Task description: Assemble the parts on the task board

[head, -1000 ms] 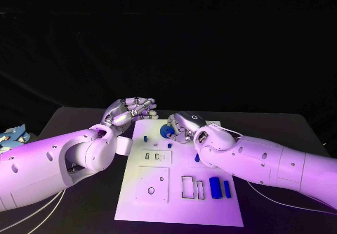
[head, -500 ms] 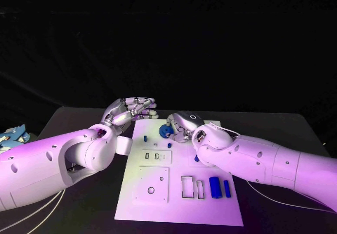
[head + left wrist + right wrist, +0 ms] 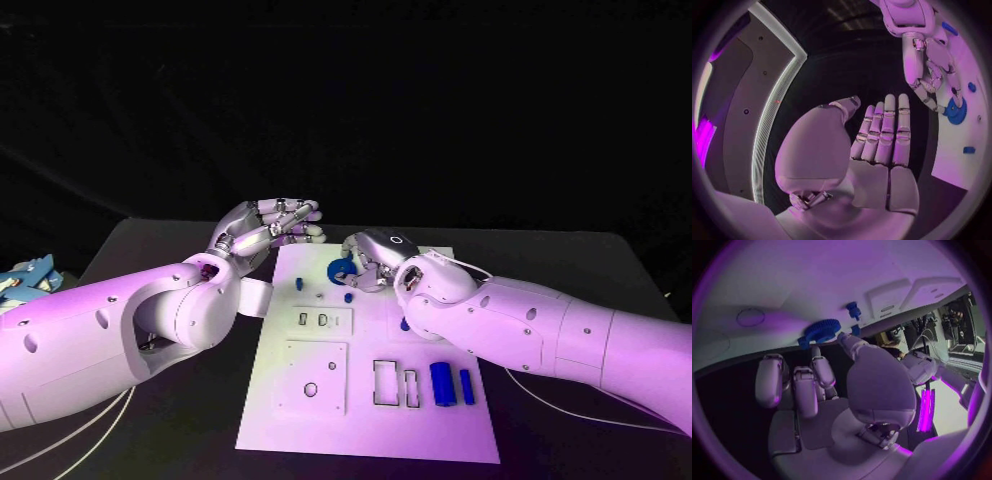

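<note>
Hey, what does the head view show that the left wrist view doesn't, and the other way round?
The head view gives the near half of the task board, with its rectangular cutouts and two blue bars lying side by side, and the back of the left hand raised by the board's far left corner. The left wrist view gives that hand's bare palm, fingers straight, holding nothing. Both share the right hand with its fingertips at the blue gear on the board's far end.
</note>
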`<state>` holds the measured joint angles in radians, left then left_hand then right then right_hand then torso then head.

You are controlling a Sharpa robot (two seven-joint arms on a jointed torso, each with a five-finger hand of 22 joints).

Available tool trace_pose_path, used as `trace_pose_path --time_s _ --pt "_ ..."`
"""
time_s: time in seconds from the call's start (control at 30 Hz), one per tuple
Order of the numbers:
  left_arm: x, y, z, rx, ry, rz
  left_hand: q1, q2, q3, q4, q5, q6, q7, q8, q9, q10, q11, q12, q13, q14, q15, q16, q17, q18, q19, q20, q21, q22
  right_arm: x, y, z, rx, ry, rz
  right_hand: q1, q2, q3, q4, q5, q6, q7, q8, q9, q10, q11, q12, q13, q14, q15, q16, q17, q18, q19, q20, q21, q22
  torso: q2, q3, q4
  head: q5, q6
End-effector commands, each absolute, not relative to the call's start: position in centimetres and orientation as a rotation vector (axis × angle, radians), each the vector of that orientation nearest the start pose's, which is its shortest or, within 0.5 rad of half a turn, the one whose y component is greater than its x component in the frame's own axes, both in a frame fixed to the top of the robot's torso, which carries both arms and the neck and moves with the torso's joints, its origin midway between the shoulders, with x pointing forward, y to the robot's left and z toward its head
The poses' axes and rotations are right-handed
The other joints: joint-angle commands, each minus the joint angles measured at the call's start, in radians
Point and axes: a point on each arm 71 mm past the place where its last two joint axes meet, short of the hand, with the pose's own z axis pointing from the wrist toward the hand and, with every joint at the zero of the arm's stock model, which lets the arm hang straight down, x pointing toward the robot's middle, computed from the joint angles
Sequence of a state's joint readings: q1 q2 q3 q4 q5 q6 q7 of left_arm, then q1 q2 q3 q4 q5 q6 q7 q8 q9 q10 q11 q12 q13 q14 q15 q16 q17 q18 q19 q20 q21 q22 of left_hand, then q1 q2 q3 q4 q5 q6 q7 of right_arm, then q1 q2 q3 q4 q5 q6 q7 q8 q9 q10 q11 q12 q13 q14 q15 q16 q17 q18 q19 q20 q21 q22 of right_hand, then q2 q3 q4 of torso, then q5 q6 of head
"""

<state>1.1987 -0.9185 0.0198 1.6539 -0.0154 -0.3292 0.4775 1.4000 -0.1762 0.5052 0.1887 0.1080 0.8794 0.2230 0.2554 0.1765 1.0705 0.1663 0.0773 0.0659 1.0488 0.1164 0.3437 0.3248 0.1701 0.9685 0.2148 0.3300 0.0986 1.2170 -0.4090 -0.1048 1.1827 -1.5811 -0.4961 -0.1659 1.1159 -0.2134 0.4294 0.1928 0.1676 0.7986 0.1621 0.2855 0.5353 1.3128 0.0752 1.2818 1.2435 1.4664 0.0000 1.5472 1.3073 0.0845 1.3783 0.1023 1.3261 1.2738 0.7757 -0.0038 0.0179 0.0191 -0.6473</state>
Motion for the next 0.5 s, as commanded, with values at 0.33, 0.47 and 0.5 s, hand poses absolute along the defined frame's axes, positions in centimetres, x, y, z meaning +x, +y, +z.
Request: trace_pose_path --time_s 0.33,0.47,0.5 --pt "47.1 20.9 -13.9 -1.021 1.292 -1.684 -0.001 0.008 0.007 -0.002 -0.006 -0.009 0.013 -0.006 0.002 0.002 0.005 -0.007 0.001 -0.007 -0.003 0.003 0.001 0.012 -0.003 0.002 0.002 -0.001 52.6 -7.4 -20.6 -0.272 1.576 0.645 -0.028 0.019 -0.026 0.039 0.019 -0.001 0.001 -0.021 -0.003 0.003 0.005 0.004 0.009 0.088 0.008 0.0 0.191 -0.007 0.0 0.01 -0.007 0.004 0.0 0.0003 0.0 0.0 0.001" --pt "47.2 20.9 -13.9 -1.021 1.291 -1.683 -0.001 0.009 0.008 -0.002 -0.006 -0.009 0.013 -0.006 0.002 0.002 0.005 -0.007 0.001 -0.007 -0.003 0.003 0.002 0.012 -0.003 0.002 0.002 -0.001 52.5 -7.9 -20.3 -0.249 1.534 0.666 -0.021 0.026 -0.025 0.041 0.032 0.001 0.002 -0.026 -0.004 0.007 0.006 0.008 0.013 0.088 0.008 0.001 0.192 -0.008 0.003 0.011 -0.003 0.008 -0.002 0.0006 -0.0011 0.0 0.002" --pt "47.2 20.9 -13.9 -1.022 1.291 -1.683 -0.001 0.009 0.008 -0.002 -0.006 -0.009 0.013 -0.006 0.002 0.002 0.005 -0.007 0.001 -0.007 -0.003 0.003 0.002 0.012 -0.003 0.002 0.002 -0.001 52.5 -8.1 -20.1 -0.239 1.518 0.679 -0.011 0.03 -0.023 0.039 0.061 0.008 0.001 -0.031 -0.005 0.018 0.004 0.02 0.026 0.09 0.007 0.003 0.199 -0.01 0.008 0.01 0.002 0.016 -0.002 0.0008 -0.0011 0.0 0.002"
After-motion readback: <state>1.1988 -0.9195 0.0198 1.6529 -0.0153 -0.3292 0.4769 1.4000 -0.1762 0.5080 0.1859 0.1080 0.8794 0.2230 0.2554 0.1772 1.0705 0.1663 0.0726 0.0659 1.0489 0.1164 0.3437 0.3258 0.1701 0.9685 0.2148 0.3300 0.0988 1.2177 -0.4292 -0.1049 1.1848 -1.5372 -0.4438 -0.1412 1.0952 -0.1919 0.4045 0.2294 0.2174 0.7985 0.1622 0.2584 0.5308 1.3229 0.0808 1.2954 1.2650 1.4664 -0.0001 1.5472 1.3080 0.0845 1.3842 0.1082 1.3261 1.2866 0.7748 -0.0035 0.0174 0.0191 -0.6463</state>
